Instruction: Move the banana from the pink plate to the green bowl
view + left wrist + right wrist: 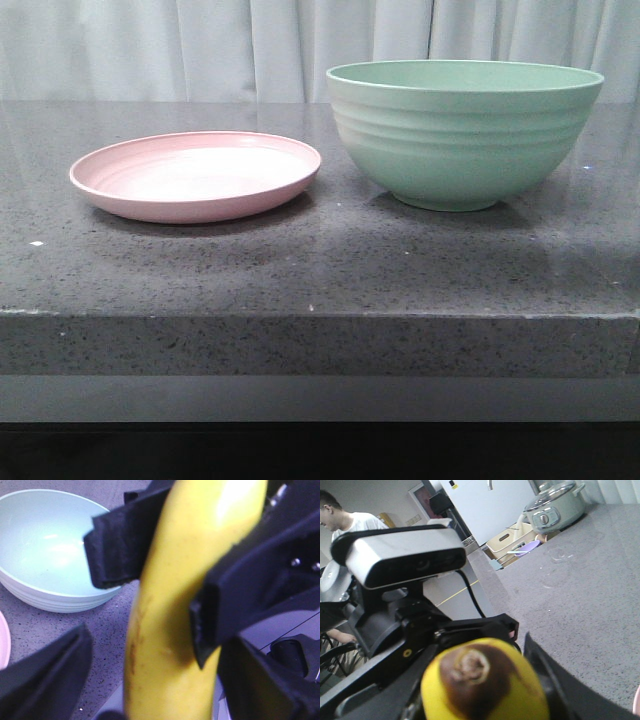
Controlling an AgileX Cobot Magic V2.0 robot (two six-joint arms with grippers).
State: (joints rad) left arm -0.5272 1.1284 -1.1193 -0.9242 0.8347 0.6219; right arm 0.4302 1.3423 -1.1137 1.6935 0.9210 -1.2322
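Note:
The banana (170, 645) is held in the air, out of the front view. My right gripper (150, 580) is shut on its far part, with one black finger on each side. My left gripper (157, 680) is open around the near part, and bare counter shows between one finger and the peel. In the right wrist view the banana's brown end (470, 672) sits between my right gripper's (480, 680) fingers, with the left arm's camera (405, 555) behind it. The pink plate (190, 205) is empty. The green bowl (465, 130) stands to the right of the plate and also shows in the left wrist view (45, 545), empty.
The grey stone counter (320, 270) has its front edge near the camera, and a white curtain hangs behind it. The plate's edge shows in the left wrist view (2, 640). In the right wrist view a grey-green cooker (555, 505) and a person (340, 517) are far off.

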